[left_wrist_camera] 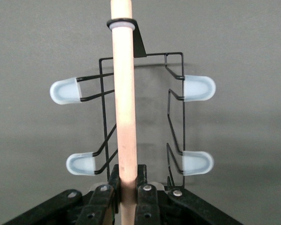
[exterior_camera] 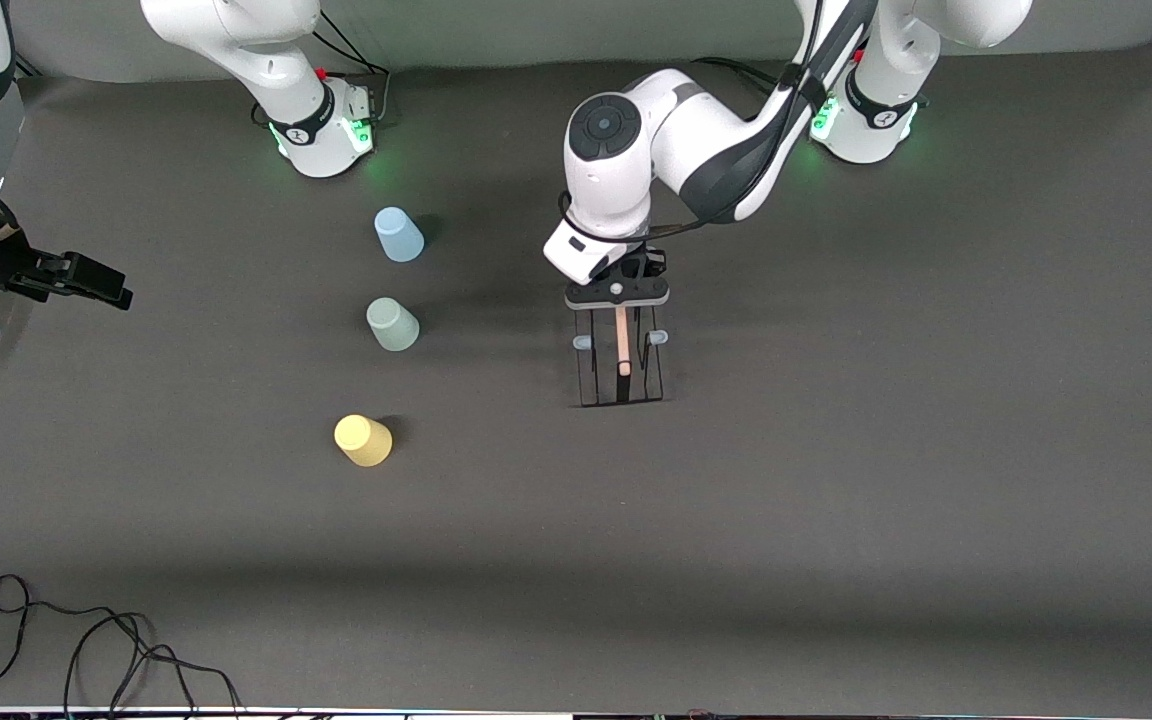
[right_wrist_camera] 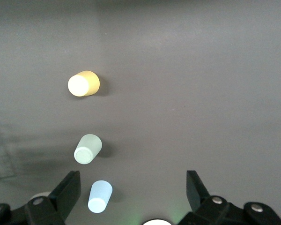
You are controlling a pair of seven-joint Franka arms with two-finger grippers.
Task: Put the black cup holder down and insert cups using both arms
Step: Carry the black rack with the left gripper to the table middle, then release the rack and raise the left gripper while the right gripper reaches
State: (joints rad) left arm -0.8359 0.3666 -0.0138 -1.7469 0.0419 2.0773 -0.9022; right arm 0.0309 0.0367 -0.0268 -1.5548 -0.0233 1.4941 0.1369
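dark grey table mat (exterior_camera: 836,500); left gripper (left_wrist_camera: 127,194) clamped on wooden rod of thin black wire cup holder (left_wrist_camera: 175,117) below: lower level, release. right gripper (right_wrist_camera: 133,187) wide open, empty, waiting.

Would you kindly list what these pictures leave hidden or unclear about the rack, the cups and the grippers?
- Black cup holder: in the front view the left arm's wrist covers its top; whether it rests on the table is unclear.
- Its six pegs: the left wrist view shows four clearly; the left gripper hides the rest.
- Right gripper: cut off by the front view's edge.
- Blue cup, green cup, yellow cup: openings unseen.
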